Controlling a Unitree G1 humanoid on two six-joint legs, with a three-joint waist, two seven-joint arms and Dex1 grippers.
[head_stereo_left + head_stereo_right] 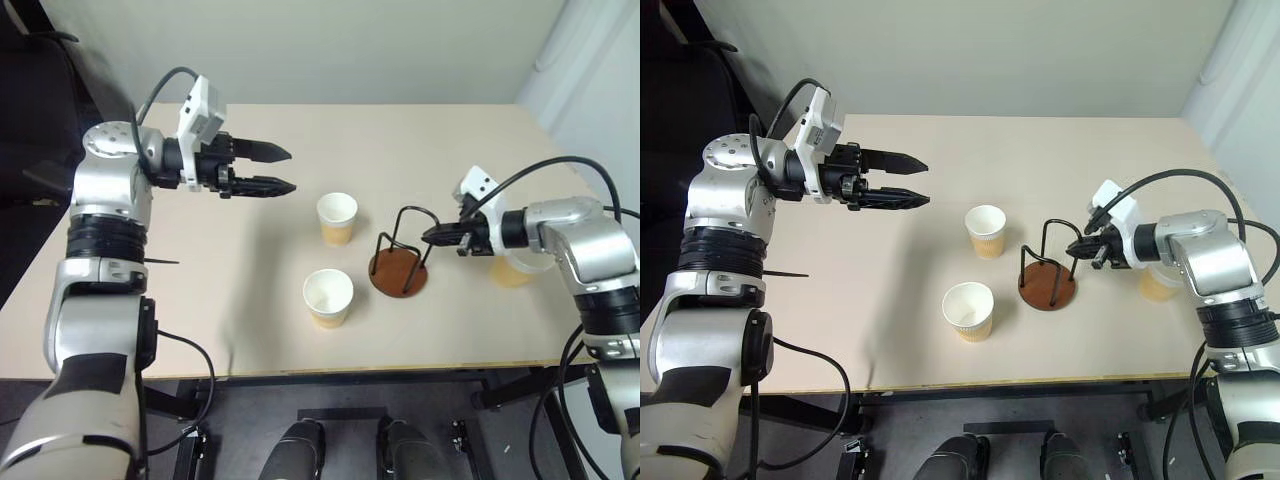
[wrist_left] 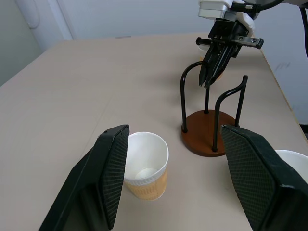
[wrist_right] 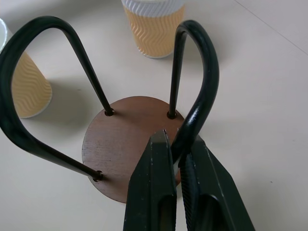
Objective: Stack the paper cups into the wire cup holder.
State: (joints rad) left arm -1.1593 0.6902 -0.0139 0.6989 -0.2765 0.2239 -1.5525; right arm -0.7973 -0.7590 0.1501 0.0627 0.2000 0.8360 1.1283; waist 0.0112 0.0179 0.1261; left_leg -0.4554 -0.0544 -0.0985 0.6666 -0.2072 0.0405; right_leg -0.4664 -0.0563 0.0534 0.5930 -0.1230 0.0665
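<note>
standing mid-table [image 1: 200,330], the wire cup holder [image 1: 398,272] shows black loops on a reddish-brown disc; the clenched right gripper [image 1: 428,237] pinches one loop. two tan paper cups [image 1: 337,218] sit just beside it, a third [image 1: 512,268] behind the right gripper; the left gripper [image 1: 280,168] gapes empty, well apart.

On the bench [image 1: 200,300] the wire cup holder [image 1: 398,272] stands upright right of centre. Two paper cups stand to its left: one [image 1: 337,218] farther back, the other [image 1: 328,297] nearer the front edge. A third cup [image 1: 512,268] stands to the holder's right, partly hidden behind the right arm. The right claw [image 1: 432,237] sits at the holder's right-hand wire loop. The left claw [image 1: 272,170] hangs above the bench, well left of the cups.
</note>
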